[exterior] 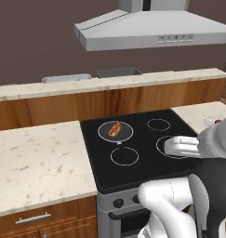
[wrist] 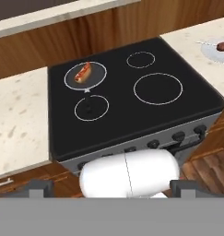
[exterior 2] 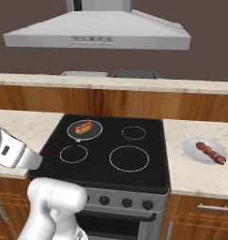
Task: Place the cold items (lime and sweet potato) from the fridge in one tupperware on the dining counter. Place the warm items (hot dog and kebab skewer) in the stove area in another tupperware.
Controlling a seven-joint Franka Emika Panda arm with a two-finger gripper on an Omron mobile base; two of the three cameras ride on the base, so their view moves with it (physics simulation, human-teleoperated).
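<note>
1. Hot dog (exterior: 115, 128) lies in a small pan (exterior: 126, 135) on the rear-left burner of the black stove (exterior: 147, 162); the kebab skewer (exterior 2: 209, 152) rests on a plate (exterior 2: 190, 151) on the counter to the stove's right.
2. The gripper (wrist: 109, 189) hangs high over the stove's front edge, fingers spread wide, holding nothing.
3. Judged next: descend over the hot dog, fingers straddling its short axis, clear of the pan's rim.
4. Two tupperware containers (exterior: 66, 78) wait on the dining counter behind.

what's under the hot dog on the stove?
The hot dog lies in a small pan on the stove's rear-left burner. The burner ring beneath is covered by the pan.
</note>
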